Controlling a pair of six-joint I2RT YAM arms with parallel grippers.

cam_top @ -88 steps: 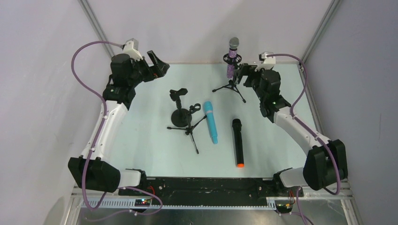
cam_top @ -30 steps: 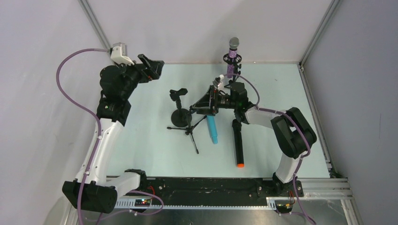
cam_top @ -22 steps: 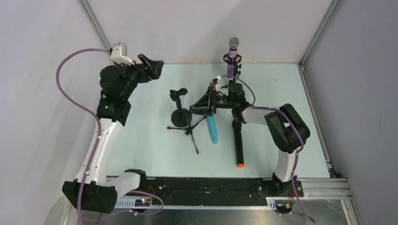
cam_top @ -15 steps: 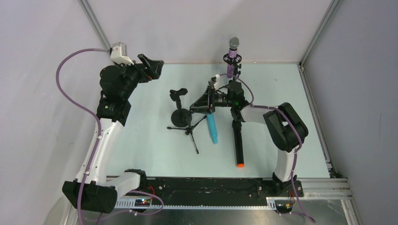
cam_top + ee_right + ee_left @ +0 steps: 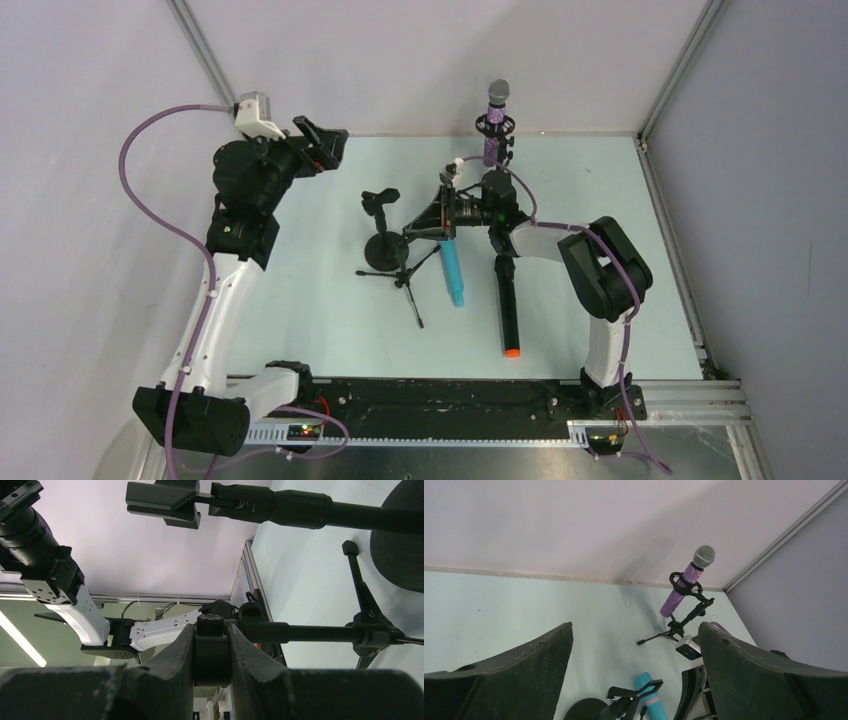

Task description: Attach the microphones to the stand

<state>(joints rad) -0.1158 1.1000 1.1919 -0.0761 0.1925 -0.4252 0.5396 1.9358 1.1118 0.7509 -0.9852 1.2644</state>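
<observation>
Right claw (image 5: 416, 231): clamped on the clip (image 5: 212, 652) of the tripod (image 5: 405, 275)
Left claw (image 5: 326, 142): wide open, empty
Blue mic (image 5: 453, 272): we see it flat, lying near-to-far — far end under right claw
Crowding: round stand (image 5: 382, 246) — just left

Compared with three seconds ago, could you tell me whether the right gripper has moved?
Yes: the right gripper swung left, from beside the purple microphone to the empty tripod stand.

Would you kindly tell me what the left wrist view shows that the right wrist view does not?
Only the left wrist: the purple microphone clipped in a tripod stand, the blue microphone, and the open left pincer. Only the right wrist: the right pincer shut around the holder of the empty tripod stand, plus the left arm. Both show the round-base stand.
</observation>
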